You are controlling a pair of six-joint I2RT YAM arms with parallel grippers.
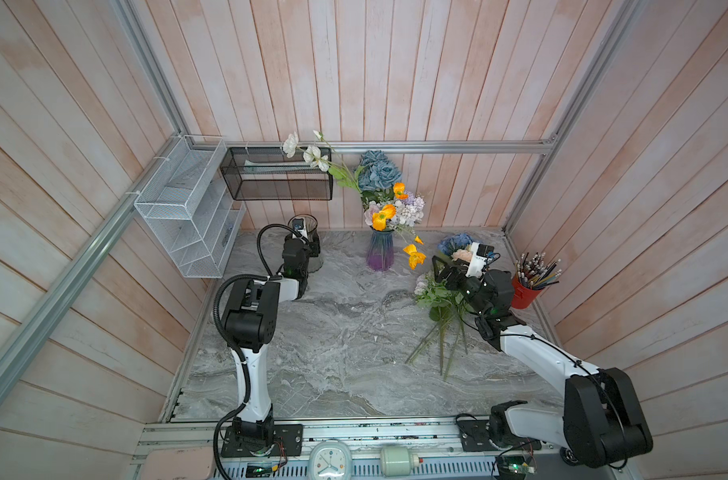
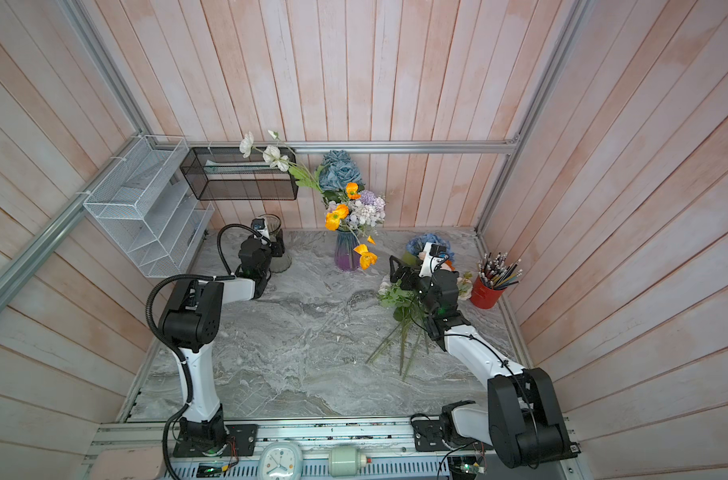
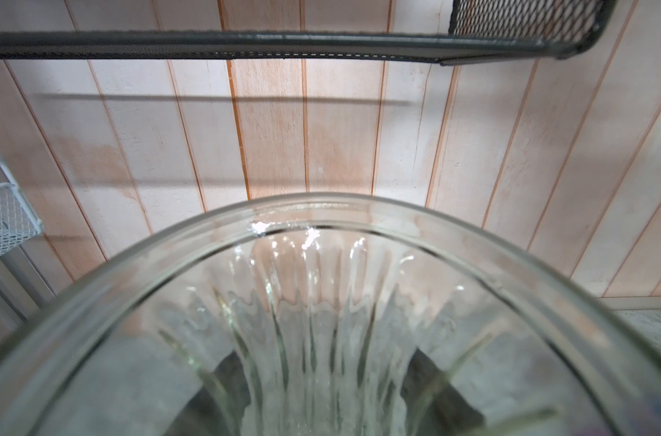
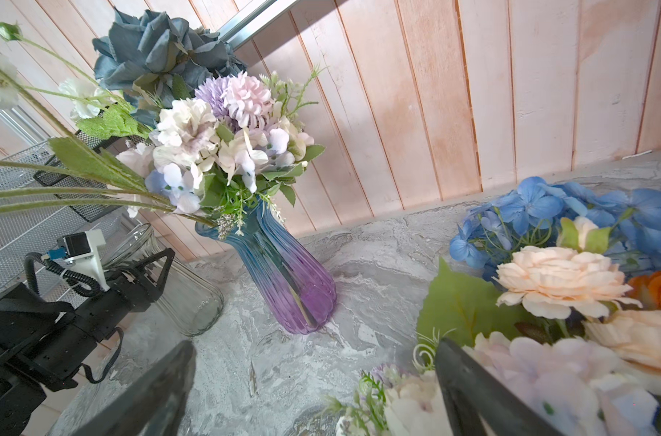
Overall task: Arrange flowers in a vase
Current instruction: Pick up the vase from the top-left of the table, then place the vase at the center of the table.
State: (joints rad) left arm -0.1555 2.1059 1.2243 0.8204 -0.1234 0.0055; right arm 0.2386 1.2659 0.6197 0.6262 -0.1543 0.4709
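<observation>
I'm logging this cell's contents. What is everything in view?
purple vase: one, blue-topped, table's back centre
arranged flowers: one bunch, white, blue, orange, lilac, in purple vase
clear glass vase: one, back left
loose flowers: one pile, blue, peach, lilac, table's right
cup of pencils: one, red, right edge
wire rack: one, white, left wall
mesh shelf: one, black, back wall
clock: one, pale, front rail
left gripper: one, black, around clear glass vase
right gripper: one, black, open over loose flowers

Tabletop (image 1: pixel 333 332) middle lies open between clear vase (image 4: pixel 193 298), filled vase (image 1: pixel 379 254) and loose flowers (image 1: pixel 435 297)
</observation>
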